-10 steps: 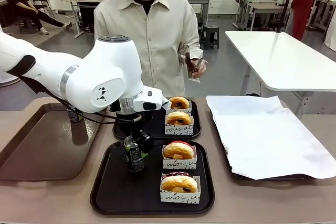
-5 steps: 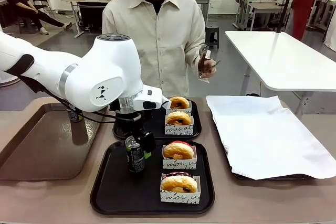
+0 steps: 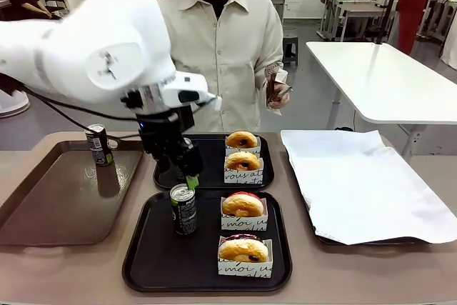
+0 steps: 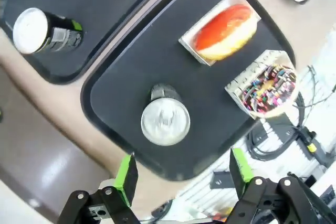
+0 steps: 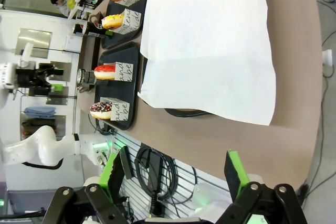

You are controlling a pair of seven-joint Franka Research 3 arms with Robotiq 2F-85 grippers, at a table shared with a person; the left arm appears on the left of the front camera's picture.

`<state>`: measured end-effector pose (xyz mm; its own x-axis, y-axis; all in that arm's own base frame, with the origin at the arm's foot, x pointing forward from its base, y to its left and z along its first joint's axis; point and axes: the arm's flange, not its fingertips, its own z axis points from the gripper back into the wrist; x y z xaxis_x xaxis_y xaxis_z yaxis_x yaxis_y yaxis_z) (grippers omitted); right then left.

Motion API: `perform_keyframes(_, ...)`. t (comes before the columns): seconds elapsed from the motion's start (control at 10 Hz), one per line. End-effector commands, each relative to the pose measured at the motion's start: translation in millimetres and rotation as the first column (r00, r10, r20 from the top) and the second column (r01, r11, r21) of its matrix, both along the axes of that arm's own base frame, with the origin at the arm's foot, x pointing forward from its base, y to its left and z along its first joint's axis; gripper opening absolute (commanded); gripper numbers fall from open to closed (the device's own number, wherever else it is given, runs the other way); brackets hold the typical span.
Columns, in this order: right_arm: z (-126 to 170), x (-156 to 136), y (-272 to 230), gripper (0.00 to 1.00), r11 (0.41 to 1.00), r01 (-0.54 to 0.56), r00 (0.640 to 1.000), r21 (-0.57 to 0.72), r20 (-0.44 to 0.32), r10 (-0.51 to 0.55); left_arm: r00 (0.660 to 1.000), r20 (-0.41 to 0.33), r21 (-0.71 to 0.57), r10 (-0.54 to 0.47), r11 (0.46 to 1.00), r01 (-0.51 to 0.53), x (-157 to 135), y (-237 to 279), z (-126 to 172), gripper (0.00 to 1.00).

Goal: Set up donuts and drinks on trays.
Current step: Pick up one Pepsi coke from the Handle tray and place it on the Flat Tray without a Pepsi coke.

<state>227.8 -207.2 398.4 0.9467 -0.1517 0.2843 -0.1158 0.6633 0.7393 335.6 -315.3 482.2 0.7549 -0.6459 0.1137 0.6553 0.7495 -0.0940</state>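
A slim dark can [image 3: 183, 209] stands upright on the near black tray [image 3: 153, 262], beside two boxed donuts [image 3: 243, 205]. The left gripper [image 3: 187, 177] is seen spread wide just above it, empty. The can is judged rigid and smooth; mid-body is the best hold. The right gripper [image 5: 176, 174] also gapes empty.

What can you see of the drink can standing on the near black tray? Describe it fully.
The can is slim and dark with a silver top and green and white label marks. It stands upright on the left part of the near black tray, beside two boxed donuts. The open left gripper is just above it, not touching.
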Motion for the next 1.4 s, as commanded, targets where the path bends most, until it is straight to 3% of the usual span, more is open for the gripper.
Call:
perform_keyframes(0.0, -2, 2, 0, 1.00, 1.000, 0.000, 1.000, 0.024, 0.028, -0.001, 0.998, -0.028, -0.030, 0.051, 0.998, -0.052, -5, 20, 17, 0.91)
perform_keyframes(1.3, -2, 2, 0, 1.00, 1.000, 0.000, 1.000, 0.024, 0.028, -0.001, 1.000, -0.023, -0.011, 0.020, 1.000, -0.020, -6, 11, 16, 0.91)
